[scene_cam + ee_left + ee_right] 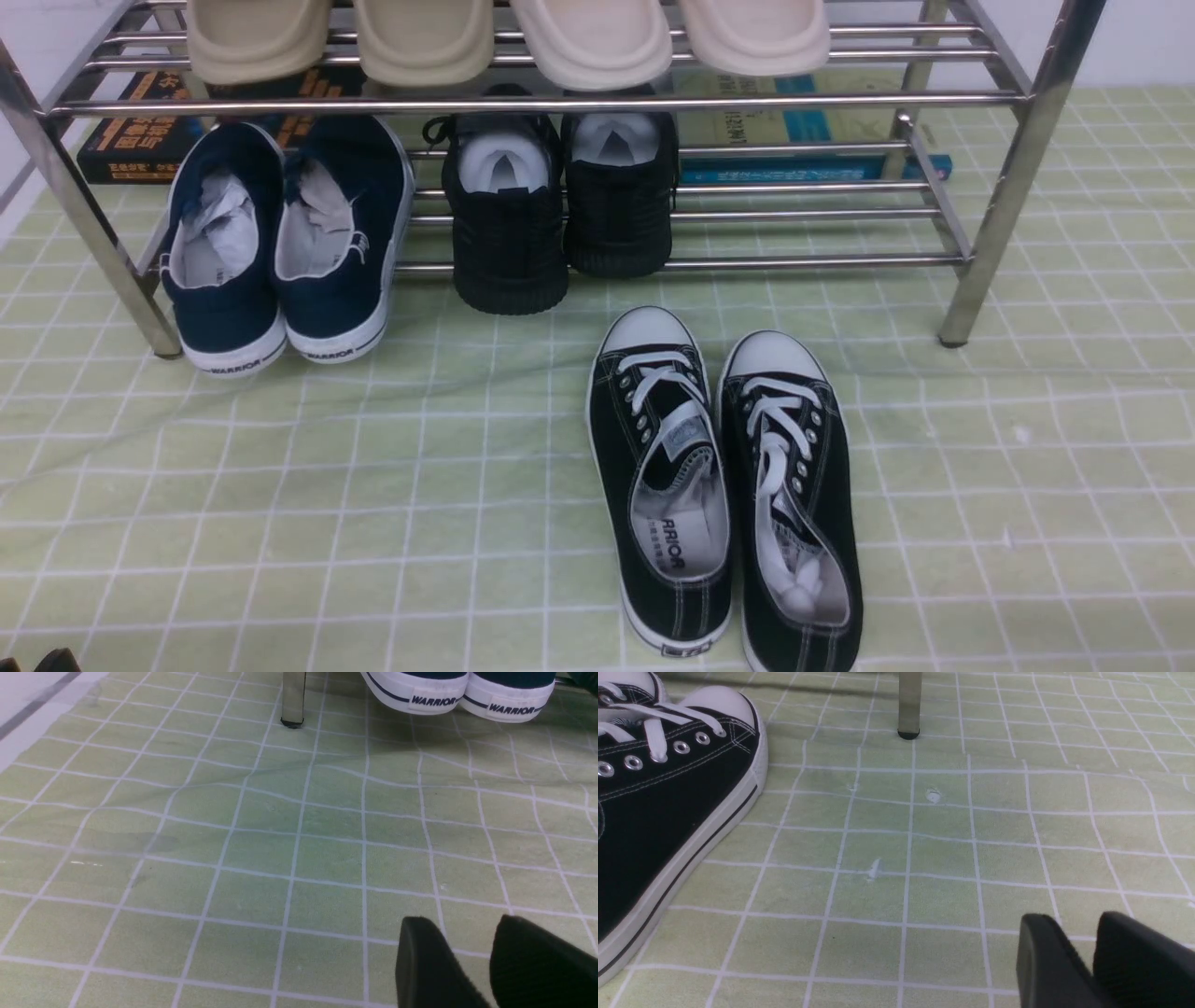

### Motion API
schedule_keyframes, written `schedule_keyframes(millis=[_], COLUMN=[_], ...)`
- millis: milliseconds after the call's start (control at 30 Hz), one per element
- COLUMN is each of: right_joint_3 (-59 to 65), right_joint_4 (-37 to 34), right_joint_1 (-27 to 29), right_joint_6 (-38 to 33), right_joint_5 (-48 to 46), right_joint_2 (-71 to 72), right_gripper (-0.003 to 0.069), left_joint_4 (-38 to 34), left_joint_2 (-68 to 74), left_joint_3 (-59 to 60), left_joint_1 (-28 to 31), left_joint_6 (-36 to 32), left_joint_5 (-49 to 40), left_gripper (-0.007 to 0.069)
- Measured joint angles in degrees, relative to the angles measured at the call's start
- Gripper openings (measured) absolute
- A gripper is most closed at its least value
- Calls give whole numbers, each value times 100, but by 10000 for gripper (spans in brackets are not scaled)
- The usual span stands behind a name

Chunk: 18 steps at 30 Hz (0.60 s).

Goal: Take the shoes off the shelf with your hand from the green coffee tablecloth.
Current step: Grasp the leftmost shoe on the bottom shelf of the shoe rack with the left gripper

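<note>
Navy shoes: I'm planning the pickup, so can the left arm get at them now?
Probably yes: the navy shoes jut heel-first off the rack toward the left gripper, with only bare cloth between them; the rack leg stands aside.

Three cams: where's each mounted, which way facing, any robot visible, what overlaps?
Front view: between the arms, looking forward-down at shelf, navy shoes, lace-up sneakers, tablecloth; no arm clearly shows.
Left wrist view: low over tablecloth, facing left shelf leg and heels of navy shoes; jaws of the left gripper show.
Right wrist view: low, facing right shelf leg and one of the lace-up sneakers; jaws of the right gripper show.
Shared: front and left wrist both see the navy shoes.
</note>
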State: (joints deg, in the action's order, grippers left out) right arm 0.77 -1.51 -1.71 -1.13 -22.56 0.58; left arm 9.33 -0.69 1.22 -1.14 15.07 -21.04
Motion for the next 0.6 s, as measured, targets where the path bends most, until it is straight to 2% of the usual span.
schedule_keyframes(millis=[600], right_joint_3=[0], right_joint_4=[0], right_joint_1=[0], right_joint_6=[0], right_joint_5=[0], right_joint_2=[0], right_gripper=[216], left_joint_4=[0], left_joint_2=[0], left_joint_3=[0], left_joint_1=[0], left_joint_6=[-1], left_joint_5=[0], left_gripper=[241])
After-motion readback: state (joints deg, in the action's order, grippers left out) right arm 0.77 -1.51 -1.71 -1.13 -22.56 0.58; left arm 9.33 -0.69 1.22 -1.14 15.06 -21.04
